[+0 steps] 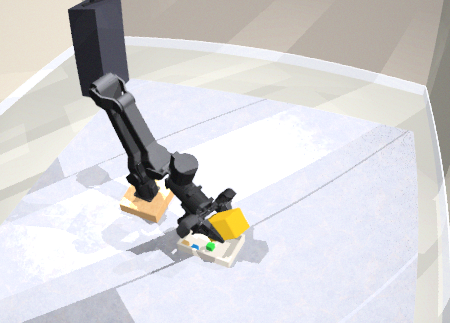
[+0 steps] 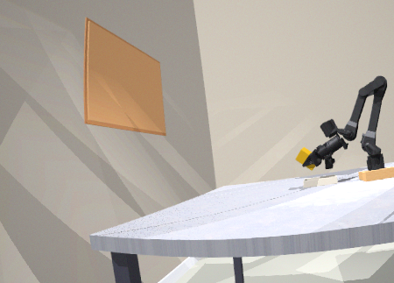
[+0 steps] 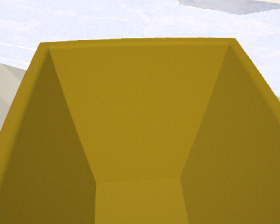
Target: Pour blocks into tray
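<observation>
The jaws (image 1: 218, 224) (image 2: 308, 162) stand partly open, closed on the yellow cup (image 1: 230, 223) (image 2: 305, 157) (image 3: 140, 110), which they hold tipped, clear of the bench (image 1: 320, 223) (image 2: 197, 226). In the wrist view, the visible inside of the cup shows no blocks. Below the jaws, the shallow tray (image 1: 231, 264) (image 2: 321, 181) holds a green block (image 1: 210, 246), a blue block (image 1: 195, 247) and a tan block (image 1: 185, 242).
</observation>
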`<state>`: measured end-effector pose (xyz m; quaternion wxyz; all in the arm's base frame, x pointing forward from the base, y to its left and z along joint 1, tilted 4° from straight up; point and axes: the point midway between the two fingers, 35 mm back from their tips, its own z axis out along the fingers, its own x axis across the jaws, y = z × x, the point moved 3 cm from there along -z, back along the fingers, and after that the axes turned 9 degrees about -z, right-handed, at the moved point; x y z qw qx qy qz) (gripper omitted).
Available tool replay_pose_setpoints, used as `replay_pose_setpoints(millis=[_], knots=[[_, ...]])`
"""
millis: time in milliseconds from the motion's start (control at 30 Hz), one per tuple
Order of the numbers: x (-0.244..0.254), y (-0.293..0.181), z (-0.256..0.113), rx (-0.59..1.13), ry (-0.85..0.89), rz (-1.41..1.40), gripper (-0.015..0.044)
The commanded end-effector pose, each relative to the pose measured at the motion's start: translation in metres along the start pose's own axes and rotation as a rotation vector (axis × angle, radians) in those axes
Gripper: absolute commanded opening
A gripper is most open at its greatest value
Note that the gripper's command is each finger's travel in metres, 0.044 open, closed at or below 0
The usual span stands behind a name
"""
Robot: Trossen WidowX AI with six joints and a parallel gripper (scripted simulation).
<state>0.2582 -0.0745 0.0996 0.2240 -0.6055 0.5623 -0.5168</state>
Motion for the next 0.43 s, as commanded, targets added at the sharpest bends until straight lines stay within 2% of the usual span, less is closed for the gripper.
replay_pose_setpoints(millis=[0, 400], knots=[[-0.0003, 0.0011, 0.0008, -0.003, 0.001, 0.069, 0.0], [-0.0009, 0.0021, 0.0011, 0.03, 0.012, 0.084, 0.0]])
